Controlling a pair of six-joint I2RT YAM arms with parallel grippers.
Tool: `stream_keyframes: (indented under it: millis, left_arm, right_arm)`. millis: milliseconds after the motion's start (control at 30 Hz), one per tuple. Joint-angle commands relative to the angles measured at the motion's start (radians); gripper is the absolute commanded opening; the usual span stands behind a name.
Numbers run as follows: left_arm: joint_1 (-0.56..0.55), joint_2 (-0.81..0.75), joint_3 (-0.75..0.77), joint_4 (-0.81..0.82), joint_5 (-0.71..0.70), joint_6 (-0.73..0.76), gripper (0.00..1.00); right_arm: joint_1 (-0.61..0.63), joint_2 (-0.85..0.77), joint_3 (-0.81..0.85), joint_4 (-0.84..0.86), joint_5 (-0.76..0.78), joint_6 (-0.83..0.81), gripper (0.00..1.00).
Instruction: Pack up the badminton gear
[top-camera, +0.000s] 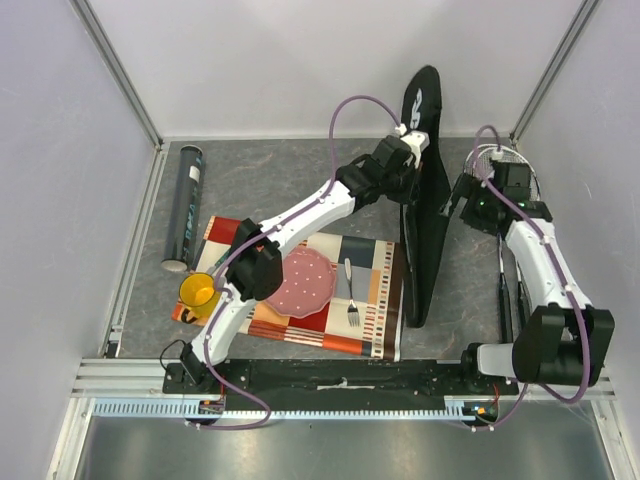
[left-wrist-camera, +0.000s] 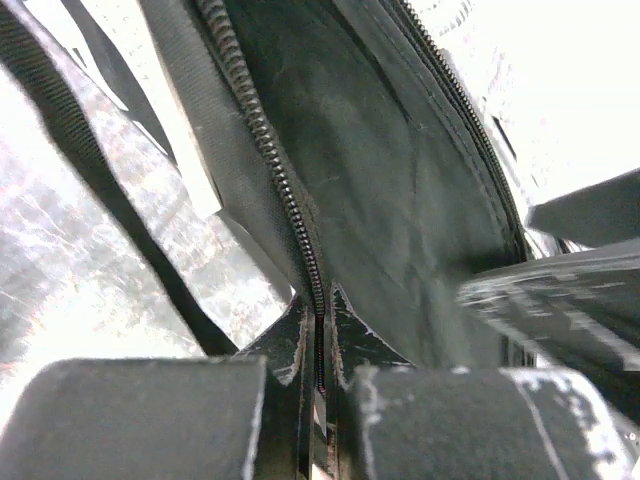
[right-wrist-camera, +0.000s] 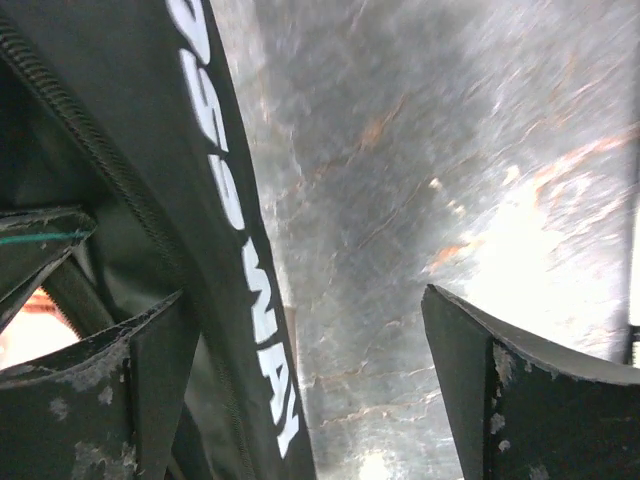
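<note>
The left gripper was clamped shut on the zip edge of a long black fabric racket bag, the coil of zipper teeth running straight down into the pinch, as seen from the left wrist. From overhead, the bag lay lengthwise down the middle-right of the grey marbled tabletop, its narrow end pointing toward the arm bases and its broad end lifted up against the white back wall. On the bag's far side the right gripper stood with its two fingers wide apart; the bag's outer face, with its white lettering, ran just beside one dark finger, though whether it touched could not be told, and bare tabletop showed before the other. Two thin-framed rackets lay along the table's right edge, heads toward the back, partly under the right arm. A long dark cylindrical tube lay well apart at the far left, beside the metal rail. Between tube and bag, a patchwork placemat carried a round pink plate and a silver fork, with a yellow mug at its left edge.
</note>
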Motion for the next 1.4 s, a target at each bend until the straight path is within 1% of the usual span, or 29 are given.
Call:
stream_keyframes:
  millis: [0, 67, 100, 133, 200, 233, 267, 300, 367, 400, 433, 467, 500, 533, 567, 633, 667, 800, 933, 1033, 1067, 1133, 1167, 1267, 1367]
  left_arm:
    - [0.042, 0.035, 0.057, 0.089, -0.016, 0.009, 0.02]
    - [0.054, 0.052, 0.066, 0.098, 0.005, -0.002, 0.02]
    - [0.054, 0.053, 0.065, 0.102, 0.017, -0.001, 0.02]
    - [0.054, 0.058, 0.063, 0.118, 0.028, 0.012, 0.02]
    - [0.052, 0.061, 0.060, 0.129, 0.077, 0.027, 0.02]
    - [0.054, 0.062, 0.059, 0.134, 0.084, 0.032, 0.02]
    - [0.055, 0.062, 0.056, 0.144, 0.084, 0.030, 0.02]
    - [0.054, 0.062, 0.053, 0.152, 0.087, 0.026, 0.02]
    - [0.059, 0.068, 0.050, 0.180, 0.105, 0.012, 0.02]
    - [0.057, 0.072, 0.048, 0.183, 0.117, 0.006, 0.02]
    - [0.057, 0.073, 0.047, 0.190, 0.125, -0.007, 0.02]
    - [0.055, 0.076, 0.039, 0.203, 0.140, -0.011, 0.02]
    - [0.055, 0.079, 0.034, 0.207, 0.142, -0.016, 0.02]
    - [0.054, 0.082, 0.031, 0.209, 0.143, -0.020, 0.02]
    - [0.051, 0.085, 0.033, 0.209, 0.146, -0.017, 0.02]
    - [0.049, 0.091, 0.036, 0.212, 0.150, -0.017, 0.02]
    - [0.048, 0.093, 0.040, 0.214, 0.157, -0.017, 0.02]
    - [0.040, 0.087, 0.043, 0.220, 0.160, -0.016, 0.02]
    - [0.025, 0.090, 0.047, 0.223, 0.166, -0.014, 0.02]
    - [0.017, 0.091, 0.045, 0.221, 0.168, -0.008, 0.02]
    - [0.016, 0.091, 0.047, 0.223, 0.168, -0.010, 0.02]
    - [0.014, 0.091, 0.043, 0.223, 0.168, -0.008, 0.02]
    - [0.014, 0.091, 0.045, 0.223, 0.166, -0.010, 0.02]
    - [0.014, 0.092, 0.040, 0.218, 0.156, -0.007, 0.02]
    - [0.014, 0.090, 0.028, 0.224, 0.154, -0.007, 0.02]
  right_arm:
    - [-0.068, -0.103, 0.118, -0.022, 0.087, -0.041, 0.98]
    - [-0.129, -0.092, 0.138, -0.045, 0.235, -0.041, 0.97]
    - [-0.155, -0.084, 0.124, -0.044, 0.262, -0.047, 0.98]
    - [-0.209, -0.055, 0.112, -0.037, 0.281, -0.063, 0.98]
    - [-0.264, -0.006, 0.074, -0.025, 0.269, -0.091, 0.97]
    - [-0.304, 0.044, 0.061, -0.025, 0.269, -0.103, 0.96]
    - [-0.310, 0.066, 0.043, -0.019, 0.290, -0.125, 0.95]
    - [-0.317, 0.081, 0.000, 0.017, 0.320, -0.140, 0.93]
    - [-0.347, 0.110, -0.043, 0.067, 0.333, -0.182, 0.89]
    - [-0.358, 0.132, -0.065, 0.097, 0.347, -0.191, 0.84]
    - [-0.373, 0.141, -0.068, 0.104, 0.356, -0.196, 0.82]
    - [-0.375, 0.149, -0.071, 0.111, 0.362, -0.202, 0.80]
    - [-0.373, 0.164, -0.081, 0.139, 0.377, -0.228, 0.73]
    - [-0.373, 0.173, -0.086, 0.153, 0.377, -0.241, 0.70]
    - [-0.373, 0.186, -0.089, 0.162, 0.370, -0.254, 0.64]
    - [-0.373, 0.238, -0.085, 0.156, 0.324, -0.291, 0.57]
    - [-0.373, 0.254, -0.086, 0.148, 0.336, -0.297, 0.53]
    - [-0.373, 0.305, -0.106, 0.160, 0.419, -0.327, 0.49]
    - [-0.373, 0.356, -0.102, 0.173, 0.437, -0.367, 0.48]
    - [-0.373, 0.403, -0.088, 0.174, 0.440, -0.398, 0.44]
    - [-0.373, 0.413, -0.083, 0.180, 0.419, -0.404, 0.36]
    - [-0.373, 0.426, -0.077, 0.190, 0.399, -0.418, 0.24]
    - [-0.373, 0.428, -0.074, 0.194, 0.394, -0.429, 0.14]
    - [-0.366, 0.387, -0.063, 0.209, 0.394, -0.441, 0.04]
    - [-0.353, 0.310, -0.046, 0.234, 0.422, -0.444, 0.00]
